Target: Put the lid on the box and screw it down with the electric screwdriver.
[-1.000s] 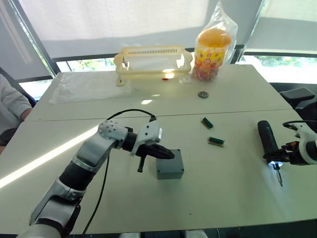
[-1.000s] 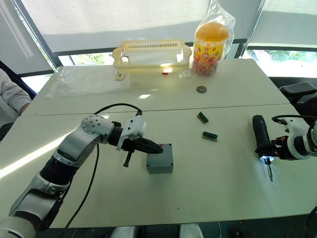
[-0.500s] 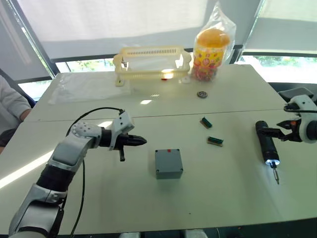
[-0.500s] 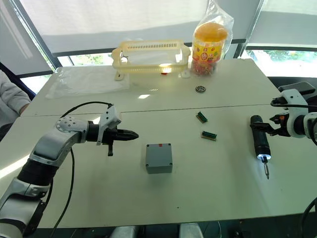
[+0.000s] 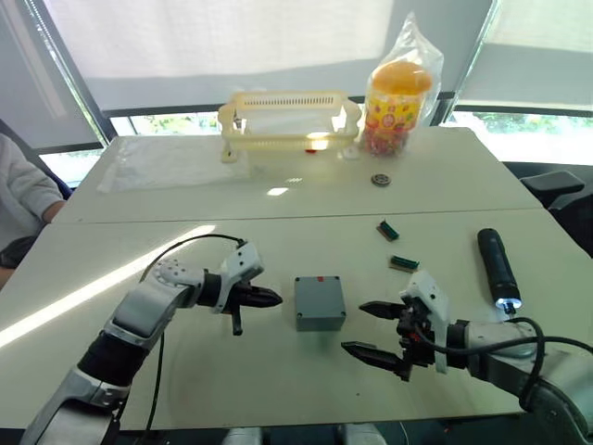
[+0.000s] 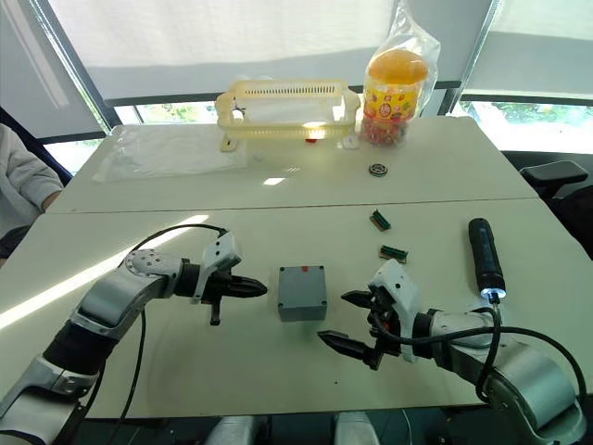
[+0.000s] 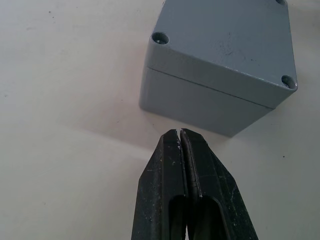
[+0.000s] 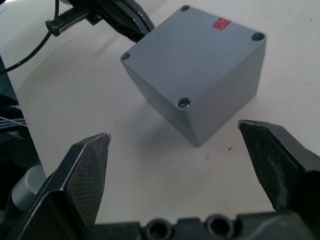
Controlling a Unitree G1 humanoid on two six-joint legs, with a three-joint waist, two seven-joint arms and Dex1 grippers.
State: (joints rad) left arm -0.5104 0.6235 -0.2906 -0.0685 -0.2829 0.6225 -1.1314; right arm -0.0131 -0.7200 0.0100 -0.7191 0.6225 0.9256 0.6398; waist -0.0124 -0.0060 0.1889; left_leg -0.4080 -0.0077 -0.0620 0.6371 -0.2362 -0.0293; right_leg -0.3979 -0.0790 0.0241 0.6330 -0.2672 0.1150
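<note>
Lid [image 7: 227,42] is seated on box [image 5: 320,303], frame centre; one screw is seen in a corner hole. Left gripper [image 5: 271,298] is pinched closed, empty, just beside box. Right gripper [image 5: 371,332] is spread wide, empty. Electric screwdriver [image 5: 498,269] lies right, ungrasped. Screwdriver has been put down; box handling comes next.

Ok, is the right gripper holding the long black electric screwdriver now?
No, the right gripper is open and empty by the blue-grey box; the black electric screwdriver lies on the table.
</note>
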